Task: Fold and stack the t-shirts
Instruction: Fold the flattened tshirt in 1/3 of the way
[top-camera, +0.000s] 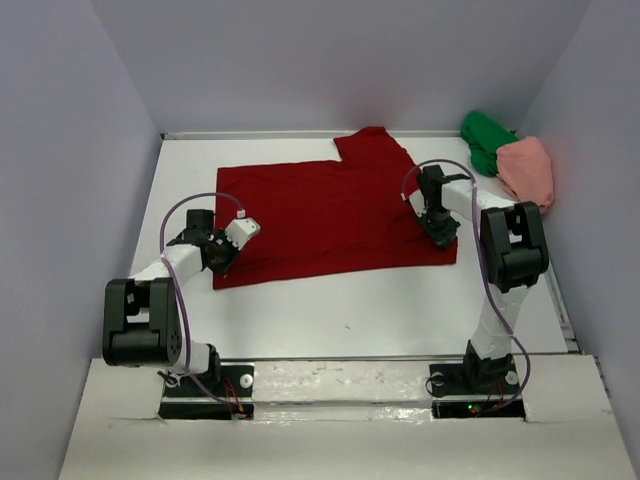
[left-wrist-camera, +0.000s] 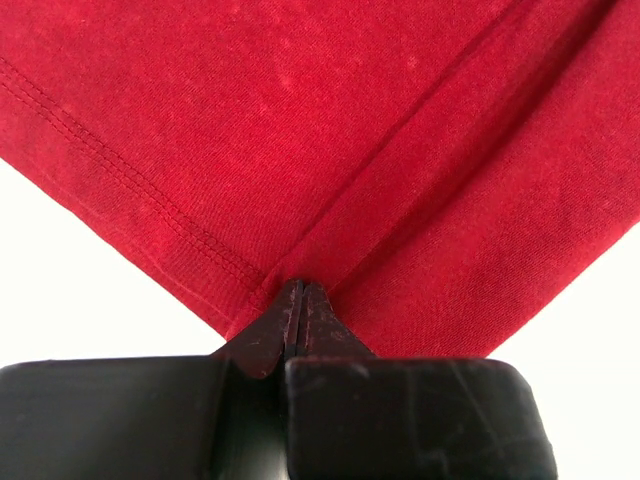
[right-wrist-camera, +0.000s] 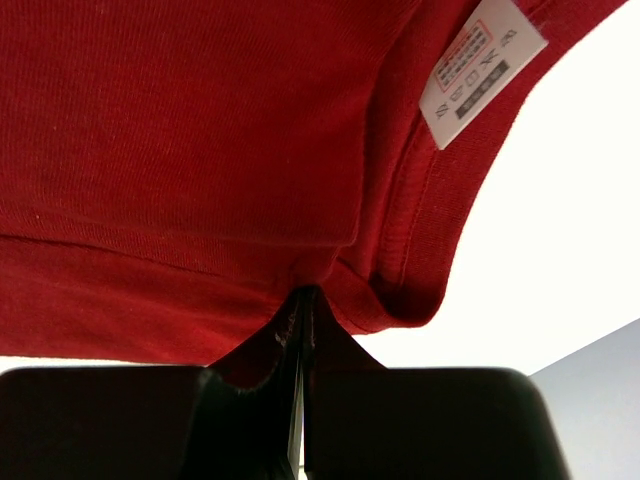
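L claw (left-wrist-camera: 300, 300) pinching hem corner of dark red fabric t-shirt (top-camera: 330, 215) on white worktop (top-camera: 380, 310); R claw (right-wrist-camera: 305, 305) pinching edge nr label (right-wrist-camera: 482, 72).

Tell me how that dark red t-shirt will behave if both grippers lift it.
Probably floppy: the dark red t-shirt is thin knit, and creases fan out from where the left gripper pinches its hem corner. It would likely sag between that pinch and the right gripper, shut near its label. The matte fabric looks unlikely to slip.
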